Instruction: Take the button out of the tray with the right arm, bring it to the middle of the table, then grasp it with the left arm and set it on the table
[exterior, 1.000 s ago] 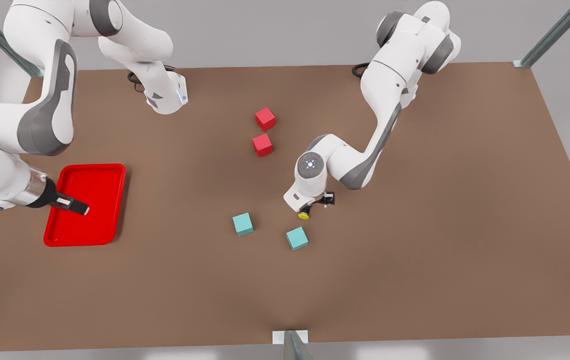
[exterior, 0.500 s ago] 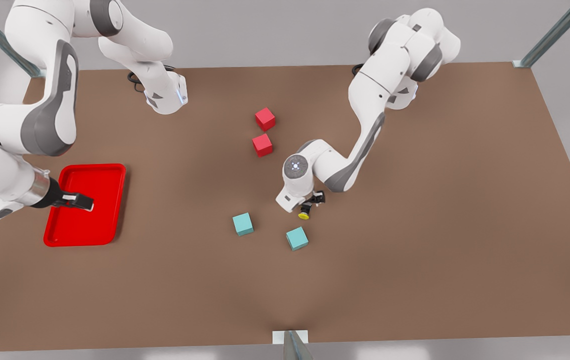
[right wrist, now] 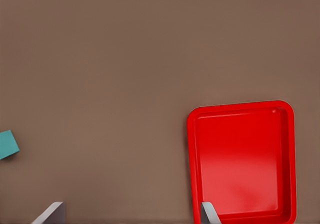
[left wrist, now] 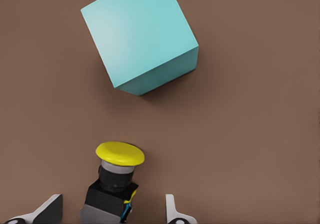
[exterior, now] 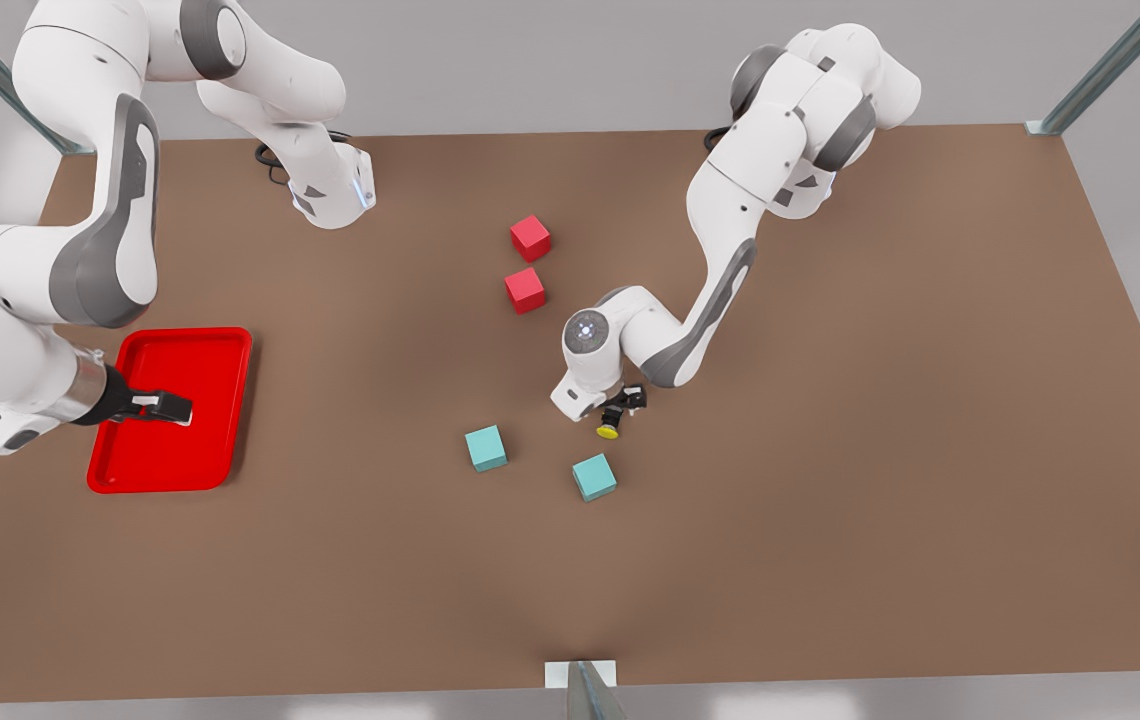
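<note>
The button [exterior: 609, 428] sits at mid-table between the spread fingers of the left gripper [exterior: 620, 408], which do not visibly pinch it. I judge it light, rigid and tip-prone, best held by its boxy black body rather than the smooth round yellow cap. Around it lie two teal cubes [exterior: 594, 477] [exterior: 485, 448] and two red cubes [exterior: 525, 290] [exterior: 530, 238], while the right gripper [exterior: 166, 407] hangs parted and empty over the one red tray [exterior: 230, 345].
</note>
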{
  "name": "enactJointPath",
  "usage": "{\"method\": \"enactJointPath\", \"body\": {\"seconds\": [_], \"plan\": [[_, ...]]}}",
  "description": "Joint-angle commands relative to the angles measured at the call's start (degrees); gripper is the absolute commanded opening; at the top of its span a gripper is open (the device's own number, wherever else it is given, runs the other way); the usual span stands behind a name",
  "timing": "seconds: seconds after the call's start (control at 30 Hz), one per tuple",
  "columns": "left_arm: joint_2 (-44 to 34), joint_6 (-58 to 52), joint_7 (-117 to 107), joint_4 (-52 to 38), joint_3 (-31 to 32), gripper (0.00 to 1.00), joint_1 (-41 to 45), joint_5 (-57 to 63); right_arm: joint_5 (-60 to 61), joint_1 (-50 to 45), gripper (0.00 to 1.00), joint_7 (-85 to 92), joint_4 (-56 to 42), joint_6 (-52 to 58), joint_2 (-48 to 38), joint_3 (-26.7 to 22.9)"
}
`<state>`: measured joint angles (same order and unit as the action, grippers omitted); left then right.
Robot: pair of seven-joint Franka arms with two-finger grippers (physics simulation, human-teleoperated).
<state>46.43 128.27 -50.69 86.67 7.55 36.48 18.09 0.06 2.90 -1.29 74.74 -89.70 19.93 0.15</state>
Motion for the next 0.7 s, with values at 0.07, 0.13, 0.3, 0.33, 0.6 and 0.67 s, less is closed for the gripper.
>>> {"method": "enactJointPath", "body": {"seconds": [0.07,0.13,0.3,0.33,0.6,0.67], "plan": [[-0.1,3.4,-2.1,0.0,0.2,1.00,-0.5,-0.3,0.1,0.3,1.00,3.3,0.1,0.0,0.0,0.0],[-0.3,3.4,-2.1,-0.1,1.2,1.00,-1.6,-0.3,0.0,0.3,1.00,3.3,0.1,0.0,0.1,0.0],[-0.2,3.4,-1.5,0.3,1.5,1.00,-2.0,-0.3,0.0,0.2,1.00,3.3,0.1,0.0,0.1,0.0],[-0.2,3.5,-1.5,0.3,1.7,1.00,-2.1,-0.3,0.0,0.2,1.00,3.2,0.1,0.3,0.0,-0.1],[0.6,4.2,-0.6,0.2,3.5,1.00,-4.6,-0.3,0.1,0.1,1.00,3.2,0.1,0.8,0.0,0.0],[0.9,4.2,-0.6,0.2,3.5,1.00,-4.6,-0.3,0.1,0.2,1.00,3.3,0.1,0.7,0.1,0.0]]}}
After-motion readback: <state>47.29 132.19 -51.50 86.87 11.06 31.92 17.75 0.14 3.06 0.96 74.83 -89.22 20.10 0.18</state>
